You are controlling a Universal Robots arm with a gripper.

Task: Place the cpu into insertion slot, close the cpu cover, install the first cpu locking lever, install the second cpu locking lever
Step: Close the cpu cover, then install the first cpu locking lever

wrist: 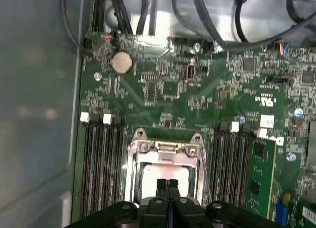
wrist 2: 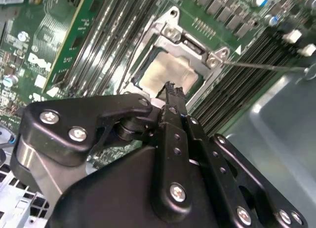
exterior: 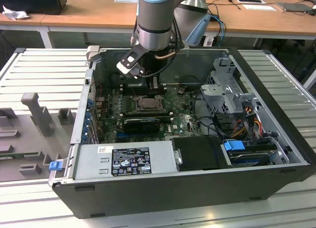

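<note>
In both wrist views the cpu [wrist 2: 165, 72] [wrist: 148, 176] lies flat in the insertion slot [exterior: 148, 103], its silvery top showing through the window of the cpu cover [wrist 2: 145, 53] [wrist: 133, 161]. The cover is down around the chip. A thin wire locking lever [wrist 2: 261, 66] [wrist: 203, 169] stands off one side of the socket. My gripper [wrist 2: 170, 87] [wrist: 168, 182] [exterior: 149, 87] hovers just over the chip's edge, its two black fingers pressed together with nothing between them.
Long black memory slots [wrist: 101, 159] [wrist: 232, 154] flank the socket on both sides. The grey case wall [wrist: 34, 104] is close by. A power supply [exterior: 126, 161], black cables [exterior: 207, 117] and a drive cage [exterior: 232, 97] crowd the case.
</note>
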